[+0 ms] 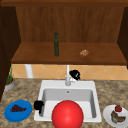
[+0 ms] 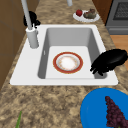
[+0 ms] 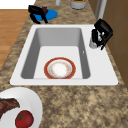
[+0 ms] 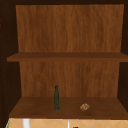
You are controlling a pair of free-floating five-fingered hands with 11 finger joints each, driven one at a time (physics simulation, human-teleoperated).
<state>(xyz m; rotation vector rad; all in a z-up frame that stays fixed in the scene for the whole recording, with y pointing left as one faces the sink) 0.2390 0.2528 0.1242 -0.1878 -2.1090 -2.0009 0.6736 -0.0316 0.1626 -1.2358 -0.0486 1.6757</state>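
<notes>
Nearest the front camera, a glossy red ball is seen; in the side views a round bowl is shown lying flat on the floor of the white rectangular sink (image 2: 30,72), opening upward, with a red rim and a pale speckled centre (image 3: 60,68). Being round, it has no long axis. At the sink's front left edge, beside a blue round plate (image 1: 18,110) of dark grapes (image 2: 115,112), the left hand (image 1: 38,105) is held with fingers relaxed and pointing down, grasping nothing (image 2: 110,60). The right hand (image 1: 74,74) is curled against the grey metal faucet (image 3: 94,41) at the back rim; whether it is actually gripped cannot be told. The table (image 3: 82,105) is of mottled brown stone.
</notes>
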